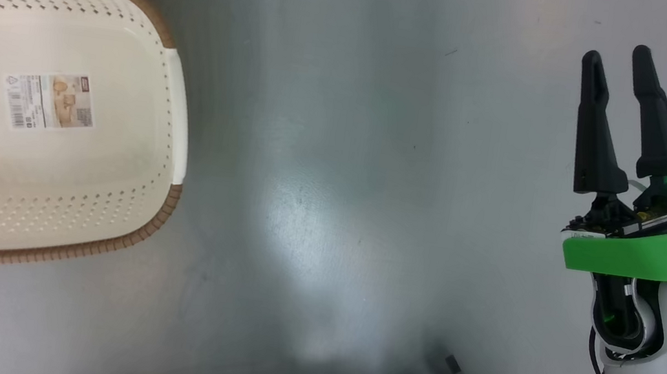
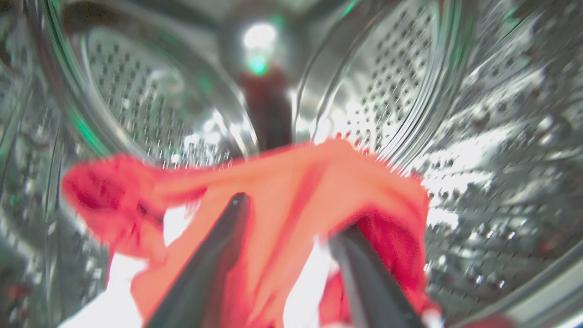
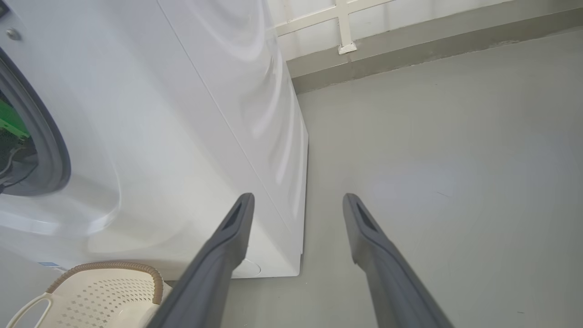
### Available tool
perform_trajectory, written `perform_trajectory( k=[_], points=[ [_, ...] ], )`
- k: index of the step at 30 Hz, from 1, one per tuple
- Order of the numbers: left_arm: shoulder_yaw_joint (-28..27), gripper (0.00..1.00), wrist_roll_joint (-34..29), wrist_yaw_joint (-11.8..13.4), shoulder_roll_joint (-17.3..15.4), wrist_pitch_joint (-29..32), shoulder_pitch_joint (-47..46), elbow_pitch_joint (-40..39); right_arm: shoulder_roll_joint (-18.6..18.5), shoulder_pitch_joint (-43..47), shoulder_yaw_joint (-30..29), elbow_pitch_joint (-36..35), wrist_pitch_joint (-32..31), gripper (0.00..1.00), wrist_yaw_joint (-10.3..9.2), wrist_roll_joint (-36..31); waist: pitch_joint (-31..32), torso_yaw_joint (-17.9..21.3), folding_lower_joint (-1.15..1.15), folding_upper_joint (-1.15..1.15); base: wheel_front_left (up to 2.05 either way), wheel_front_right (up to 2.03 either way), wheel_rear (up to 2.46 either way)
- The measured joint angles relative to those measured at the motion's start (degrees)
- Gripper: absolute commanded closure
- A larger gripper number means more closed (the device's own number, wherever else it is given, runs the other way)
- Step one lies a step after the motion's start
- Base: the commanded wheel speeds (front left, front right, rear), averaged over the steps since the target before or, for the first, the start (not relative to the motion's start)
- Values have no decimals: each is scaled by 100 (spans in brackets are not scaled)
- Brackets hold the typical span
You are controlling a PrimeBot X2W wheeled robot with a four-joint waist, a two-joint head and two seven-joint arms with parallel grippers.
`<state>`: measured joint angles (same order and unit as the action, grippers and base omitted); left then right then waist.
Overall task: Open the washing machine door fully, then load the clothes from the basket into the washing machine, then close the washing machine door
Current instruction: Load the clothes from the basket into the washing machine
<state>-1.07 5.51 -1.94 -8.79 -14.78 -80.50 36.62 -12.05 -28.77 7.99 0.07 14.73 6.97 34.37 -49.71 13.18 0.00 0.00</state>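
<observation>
The risk I see is dragging the load back out. The clothes (image 2: 296, 173) lie across the line of my left pincer (image 2: 291, 216), deep inside the steel drum (image 2: 401, 68) of the washing machine (image 3: 182, 114). If a fold hangs on one finger when I pull the arm back, the red fabric could trail over the grey gasket (image 3: 50, 150) and sit in the opening. The door would then shut on it, or fail to latch. The left wrist view is blurred, so I cannot tell whether the cloth rests loose on the drum wall or catches on a finger.

My left pincer stands apart, with a wide gap between the two dark fingers. The red cloth spreads between and beyond them, but I judge it is not squeezed. My right pincer (image 1: 618, 54) is also apart. It holds nothing and touches nothing, hanging over the grey floor (image 1: 345, 149) off the machine's right front corner.

The basket (image 1: 80, 177) sits on the floor just in front of the machine, with only the label sticker (image 1: 48, 101) on its bare bottom. I judge the loading is almost done, with the door closing to come.
</observation>
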Motion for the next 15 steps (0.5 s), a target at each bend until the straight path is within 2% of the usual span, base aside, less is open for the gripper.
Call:
perform_trajectory(
  k=[4,15],
  points=[
    [-24,0,74,-32,16,0,-93,848,9,-26,64,34,0,0,0,0,85,-69,0,0,0,0,0],
    [-85,0,125,-246,7,0,-171,1061,8,-68,89,75,0,0,0,0,389,-162,0,0,0,0,0]
  ],
)
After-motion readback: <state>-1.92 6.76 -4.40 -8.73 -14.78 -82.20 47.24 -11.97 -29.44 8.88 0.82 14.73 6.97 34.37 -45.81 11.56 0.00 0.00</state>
